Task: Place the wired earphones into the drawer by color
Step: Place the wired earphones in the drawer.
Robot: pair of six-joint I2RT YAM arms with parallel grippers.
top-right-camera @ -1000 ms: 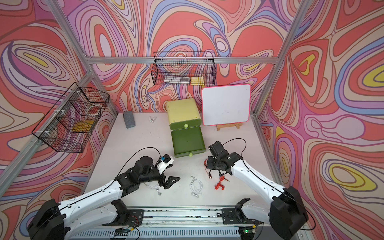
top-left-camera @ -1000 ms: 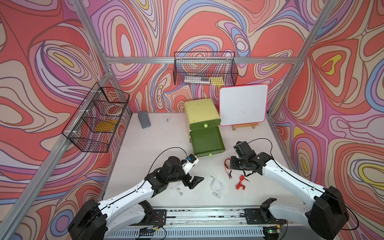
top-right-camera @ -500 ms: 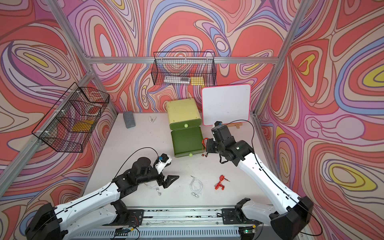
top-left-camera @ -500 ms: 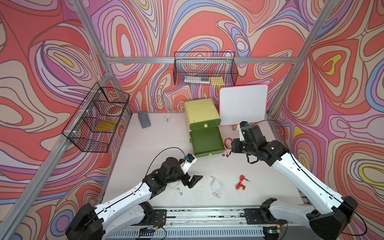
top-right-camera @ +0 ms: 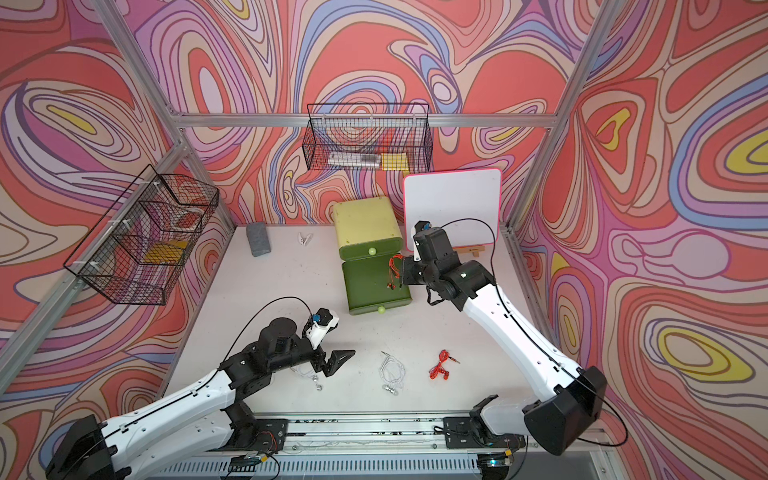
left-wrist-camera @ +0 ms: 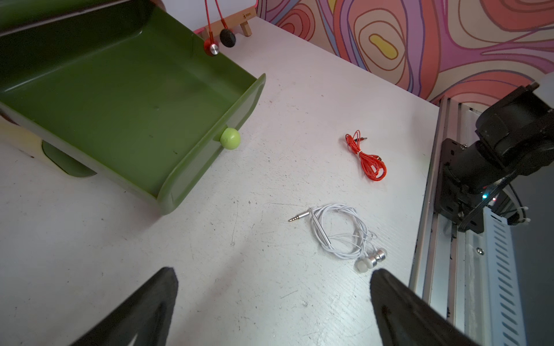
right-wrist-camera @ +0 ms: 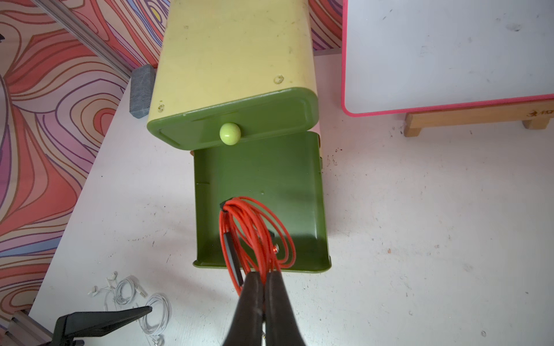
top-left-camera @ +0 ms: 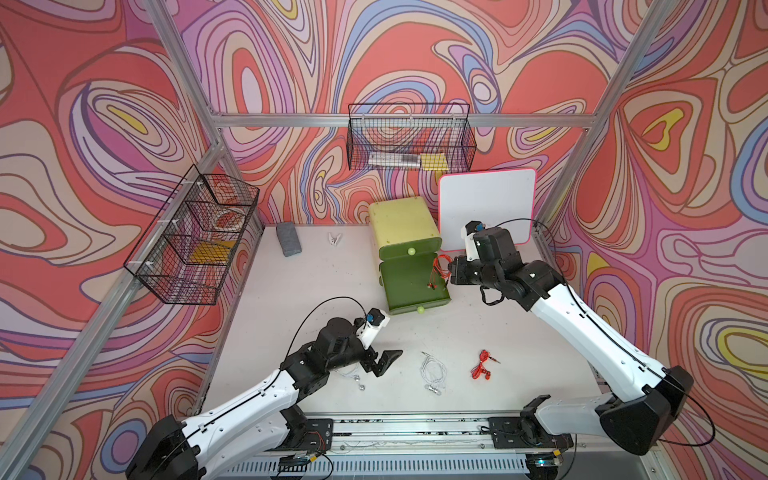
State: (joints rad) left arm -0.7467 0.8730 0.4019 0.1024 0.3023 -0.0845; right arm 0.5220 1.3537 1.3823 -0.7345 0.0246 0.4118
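The right hand [right-wrist-camera: 263, 278], clenched on a coil of red earphones [right-wrist-camera: 254, 227], dangles it over the open lower drawer [right-wrist-camera: 299, 179] of the yellow-green cabinet [right-wrist-camera: 233, 54] at the desk's [top-left-camera: 291, 299] twelve o'clock. The left hand [top-left-camera: 386, 362] hovers released near six o'clock, with white earphones [top-left-camera: 433, 371] and a second red bundle [top-left-camera: 482, 368] lying on the desk toward its three o'clock.

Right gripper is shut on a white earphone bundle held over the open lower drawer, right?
Not quite: the bundle is red, not white. The right wrist view shows the right gripper shut on the red earphone bundle over the open lower drawer.
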